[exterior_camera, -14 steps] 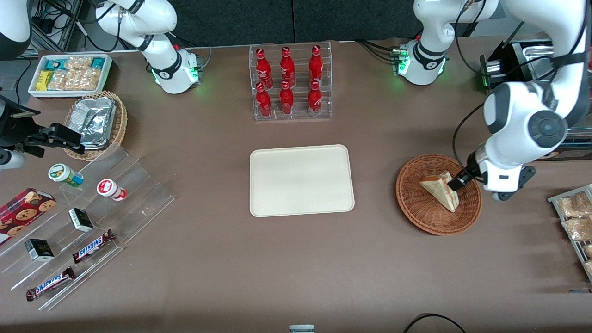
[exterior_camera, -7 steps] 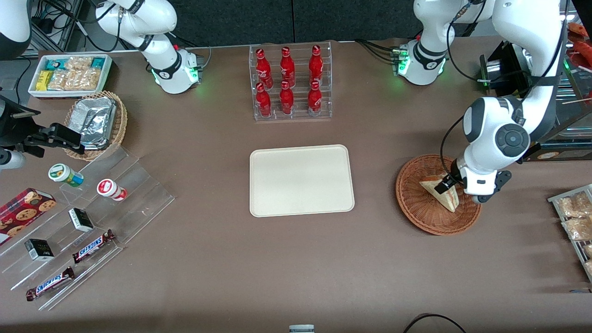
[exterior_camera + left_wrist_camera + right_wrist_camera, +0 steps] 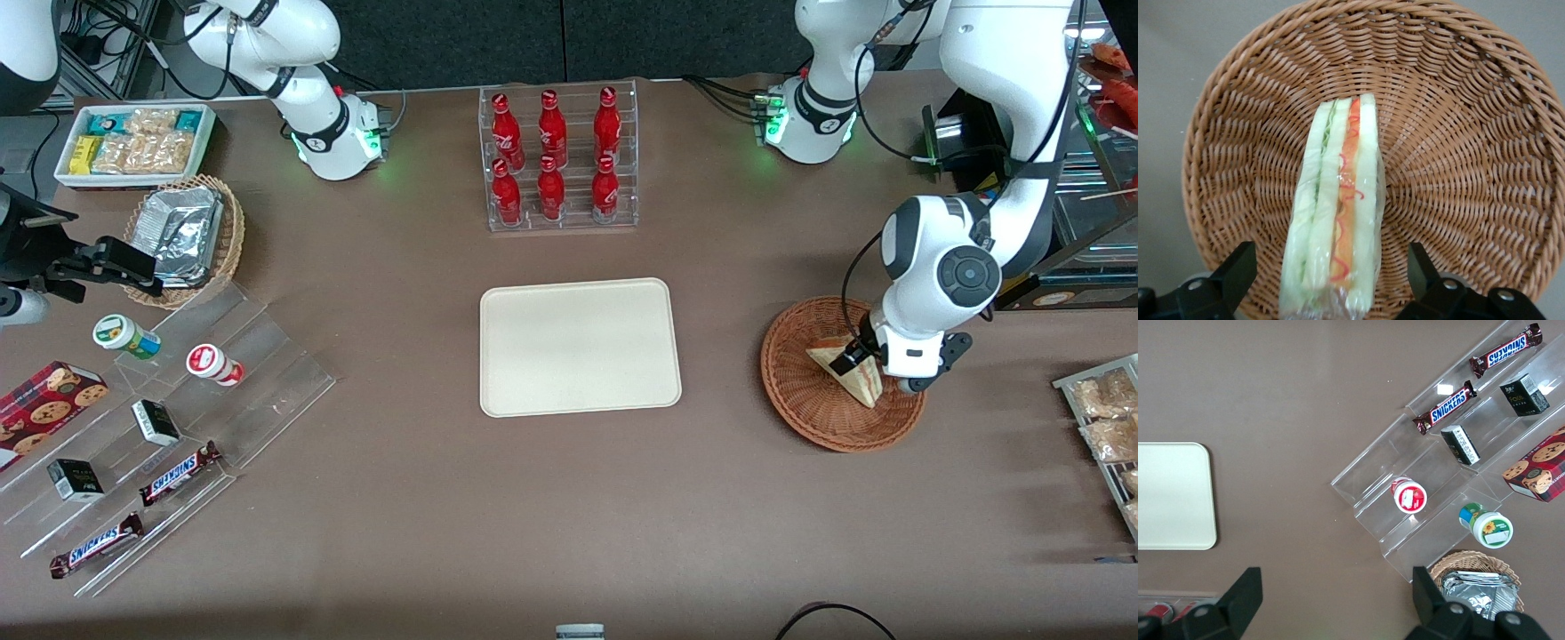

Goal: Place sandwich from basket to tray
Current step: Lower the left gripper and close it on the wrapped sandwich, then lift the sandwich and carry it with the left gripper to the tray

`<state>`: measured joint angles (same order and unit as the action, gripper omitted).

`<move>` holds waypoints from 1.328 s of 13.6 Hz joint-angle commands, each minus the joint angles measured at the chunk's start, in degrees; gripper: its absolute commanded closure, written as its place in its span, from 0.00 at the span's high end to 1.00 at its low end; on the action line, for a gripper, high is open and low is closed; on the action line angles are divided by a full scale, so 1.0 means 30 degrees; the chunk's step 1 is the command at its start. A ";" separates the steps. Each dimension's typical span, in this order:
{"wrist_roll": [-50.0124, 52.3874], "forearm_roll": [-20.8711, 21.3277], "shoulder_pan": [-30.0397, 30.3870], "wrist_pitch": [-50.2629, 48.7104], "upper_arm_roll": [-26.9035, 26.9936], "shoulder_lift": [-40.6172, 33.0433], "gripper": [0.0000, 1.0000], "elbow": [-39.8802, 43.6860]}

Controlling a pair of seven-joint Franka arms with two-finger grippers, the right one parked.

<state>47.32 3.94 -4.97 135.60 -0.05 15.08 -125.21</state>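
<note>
Front view first: the working arm's white wrist housing sits over the reddish-brown basket [image 3: 840,373] and covers part of its rim on the working arm's end. The gripper [image 3: 855,357] is above the basket, right over the sandwich [image 3: 849,369], and only one dark fingertip shows, hiding part of the wedge's upper face. The rest of the tool is lost under the wrist. The sandwich lies in the basket with its cut edge turned toward the front camera. The cream tray [image 3: 580,347] sits bare at mid-table, well apart from the basket, with open brown table between them. A clear rack of red bottles [image 3: 558,160] stands farther from the camera than the tray.

Left wrist view now: the sandwich [image 3: 1338,213] stands on edge in clear wrap, with green and orange-red layers showing. Its near end is cut off by the frame. The two fingers [image 3: 1231,277] are spread wide, one on each side of the sandwich, with a clear gap on both sides. The basket [image 3: 1458,133] wall rings it all round.

Right wrist view: only one end of the tray [image 3: 1171,497] shows, cut off at the frame edge.
</note>
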 commanded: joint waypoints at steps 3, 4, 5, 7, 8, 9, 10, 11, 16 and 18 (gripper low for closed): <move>0.1478 0.0211 0.0073 0.0242 0.0045 0.0334 0.29 -0.0157; 0.1510 0.0241 0.0073 -0.0137 0.0045 0.0276 0.06 -0.0157; 0.1481 0.0241 0.0073 -0.0720 0.0045 0.0188 0.00 -0.0070; 0.1452 0.0358 0.0073 -0.1601 0.0074 -0.0163 0.00 0.0019; 0.1423 0.0358 0.0044 -0.2446 0.0103 -0.0425 0.00 0.0251; 0.1393 0.0387 -0.0043 -0.3905 0.0075 -0.0486 0.00 0.1036; 0.1480 0.0387 -0.0160 -0.5805 -0.0071 -0.0313 0.00 0.2349; 0.1510 0.0387 -0.0480 -0.7274 -0.0217 -0.0195 0.00 0.3494; 0.1539 0.0125 -0.3347 -1.0712 -0.0248 -0.0370 0.00 0.5727; 0.1540 -0.0022 -0.4929 -1.1650 -0.0277 -0.0224 0.00 0.6810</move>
<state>50.91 3.89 -15.43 104.16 -1.38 14.01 -108.32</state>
